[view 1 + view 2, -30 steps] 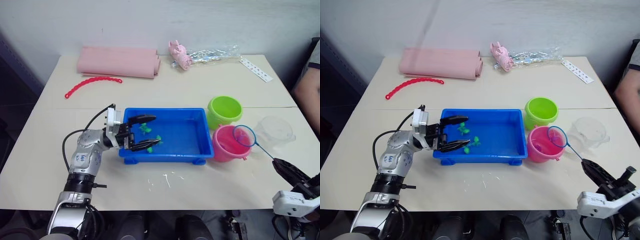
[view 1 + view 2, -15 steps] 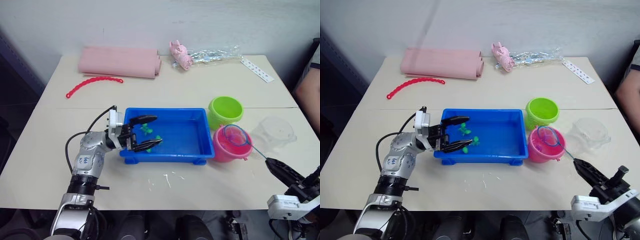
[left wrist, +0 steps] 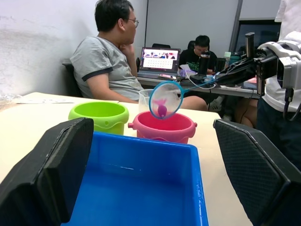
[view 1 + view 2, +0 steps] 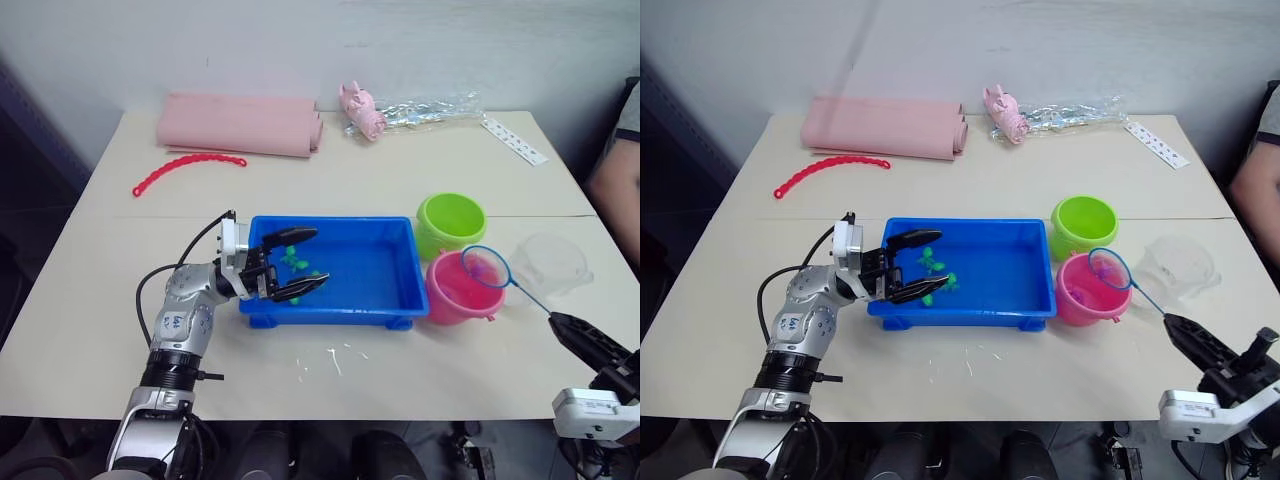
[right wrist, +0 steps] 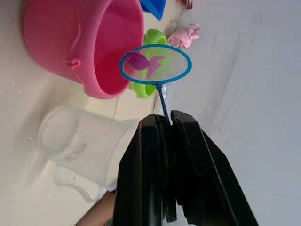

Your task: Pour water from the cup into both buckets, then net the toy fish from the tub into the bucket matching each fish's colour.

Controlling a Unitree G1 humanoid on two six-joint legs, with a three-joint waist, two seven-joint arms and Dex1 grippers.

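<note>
Right gripper point(image 5: 162, 123) clamped the net point(image 5: 155, 64) handle, pink fish point(image 5: 141, 61) netted, poised over the pink bucket point(image 4: 1091, 290) (matching colour). Left gripper point(image 4: 297, 262) gaped wide at the tub point(image 4: 385, 302), idle above it.

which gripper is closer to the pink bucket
Right. The right gripper holds the net beside the pink bucket; the left gripper sits open at the blue tub's far end.

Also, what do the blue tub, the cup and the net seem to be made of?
The tub looks like glossy moulded plastic: bright, uniform blue with a rolled rim. The cup seems clear plastic; the table shows through it. The net has a thin blue hoop, probably plastic, with fine see-through mesh holding a pink fish.
</note>
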